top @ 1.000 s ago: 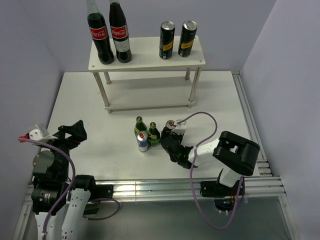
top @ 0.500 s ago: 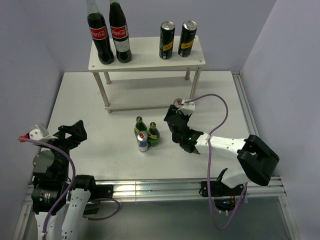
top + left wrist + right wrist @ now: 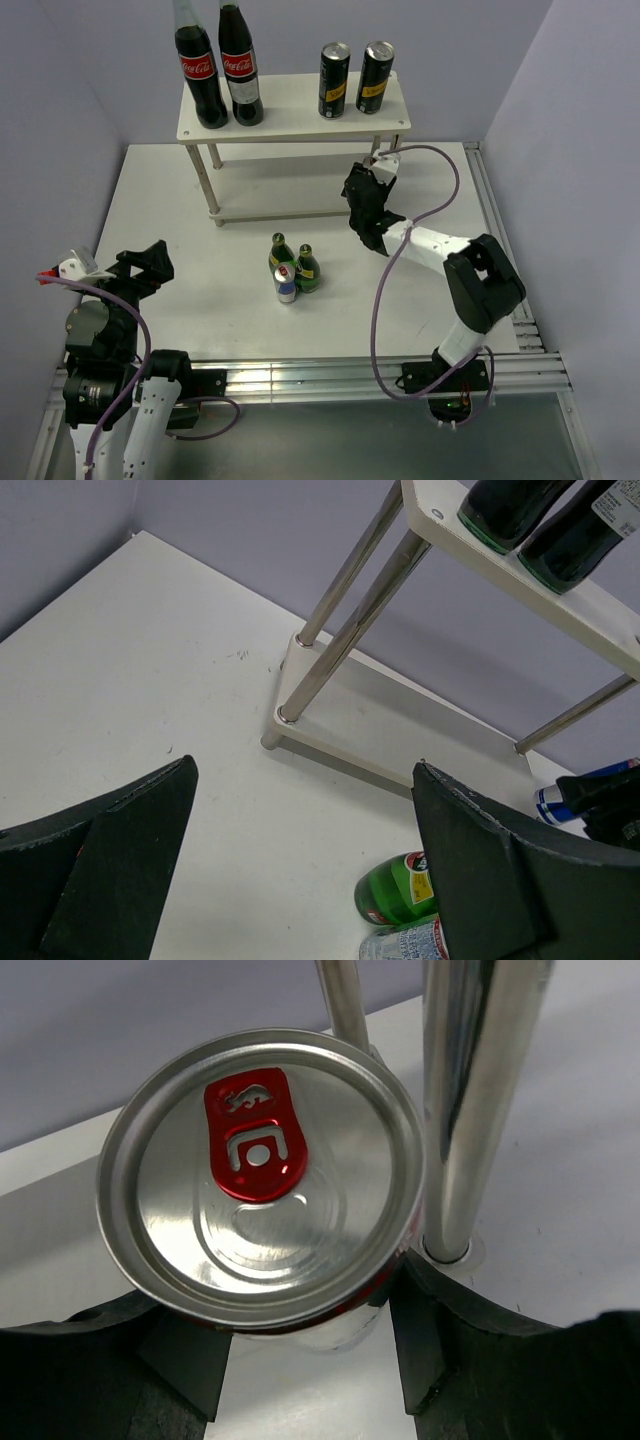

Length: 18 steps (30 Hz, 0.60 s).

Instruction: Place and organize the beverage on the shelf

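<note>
Overhead view of a white counter (image 3: 180,220) with a white 2-tier shelf (image 3: 290,120) at the back. On its top board stand 2 cola bottles (image 3: 200,75) on the left and 2 black cans with yellow labels (image 3: 334,80) on the right. The lower board holds nothing that can be seen.

The right arm (image 3: 440,245) reaches forward to the shelf's front right leg (image 3: 470,1110). The right jaws are closed around a blue-and-silver energy-drink can (image 3: 260,1220), gripping its body below the rim. The can is upright, and its rim sits just beside that metal leg.

At mid-counter, well apart from the shelf, 2 green glass bottles (image 3: 281,252) and a second energy-drink can (image 3: 287,284) stand in a tight cluster. The left jaws are spread wide and hold nothing, parked at the near left corner.

The main risk is probably the leg. With so little gap, a small sideways drift could knock the can or a finger against it. That would jolt the light shelf, and the tall cola bottles would likely be the first to topple. A knock could also twist the can in the grip, so it tips when set down. The arm's loose purple cable (image 3: 440,165) arches close to the shelf corner and might snag there.
</note>
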Tool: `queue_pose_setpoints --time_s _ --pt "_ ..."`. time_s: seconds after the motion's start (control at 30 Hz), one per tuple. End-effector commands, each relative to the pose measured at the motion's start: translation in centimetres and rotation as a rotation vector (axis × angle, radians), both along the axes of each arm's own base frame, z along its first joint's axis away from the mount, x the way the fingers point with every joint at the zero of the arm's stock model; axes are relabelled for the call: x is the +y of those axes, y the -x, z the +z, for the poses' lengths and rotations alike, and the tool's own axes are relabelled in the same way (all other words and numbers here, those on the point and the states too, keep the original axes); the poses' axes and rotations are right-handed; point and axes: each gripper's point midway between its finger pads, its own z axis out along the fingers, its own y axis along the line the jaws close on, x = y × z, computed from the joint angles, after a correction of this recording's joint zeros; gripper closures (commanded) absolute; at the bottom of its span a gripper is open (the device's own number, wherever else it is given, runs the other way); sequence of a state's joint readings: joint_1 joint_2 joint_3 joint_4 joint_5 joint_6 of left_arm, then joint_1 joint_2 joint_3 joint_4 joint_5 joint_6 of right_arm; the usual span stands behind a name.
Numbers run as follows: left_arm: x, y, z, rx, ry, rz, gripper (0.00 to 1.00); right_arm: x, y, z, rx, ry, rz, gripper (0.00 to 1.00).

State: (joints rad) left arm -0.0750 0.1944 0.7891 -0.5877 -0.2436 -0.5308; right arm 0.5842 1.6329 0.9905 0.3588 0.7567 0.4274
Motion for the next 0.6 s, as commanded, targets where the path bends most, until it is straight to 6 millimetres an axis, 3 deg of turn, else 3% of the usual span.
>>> queue_pose_setpoints --time_s 0.0,0.27,0.3,0.57 --pt "0.2 -0.1 0.7 -0.028 -0.019 0.007 0.04 0.3 -2.9 3.8 -0.092 -0.045 -0.006 1.00" --pt "0.3 0.0 0.8 -0.032 -0.020 0.014 0.04 0.9 -6.2 3.2 -0.079 0.008 -0.014 1.00" --pt "0.3 0.0 0.8 -0.035 -0.020 0.015 0.04 1.0 -6.6 2.3 -0.060 0.025 -0.015 1.00" --pt "0.4 0.2 0.9 -0.040 -0.018 0.018 0.04 1.8 -8.3 0.3 0.014 0.090 -0.025 1.00"
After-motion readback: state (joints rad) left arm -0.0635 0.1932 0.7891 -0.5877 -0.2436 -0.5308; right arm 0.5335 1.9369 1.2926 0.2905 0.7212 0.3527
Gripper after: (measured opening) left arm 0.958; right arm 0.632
